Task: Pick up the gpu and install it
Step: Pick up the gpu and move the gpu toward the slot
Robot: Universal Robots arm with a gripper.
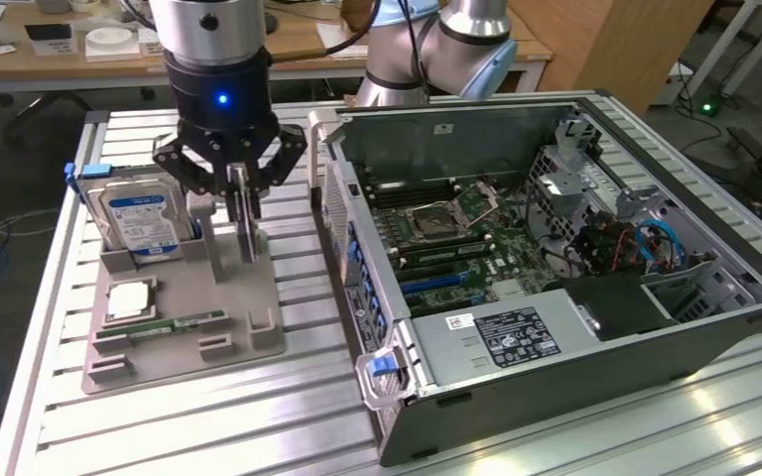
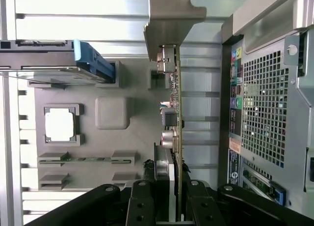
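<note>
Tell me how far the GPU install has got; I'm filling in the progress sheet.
Done: the gripper has its jaws shut on the gpu. In hand: the card is held upright on edge at the grey parts tray; I cannot tell whether it has cleared its holder. Left: it is not yet in the open computer case beside the tray.

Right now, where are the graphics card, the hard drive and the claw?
graphics card (image 1: 247,238), exterior view, board below the claw
hard drive (image 1: 142,220), exterior view, blue-white label
claw (image 1: 241,196), exterior view, between its fingertips
</note>
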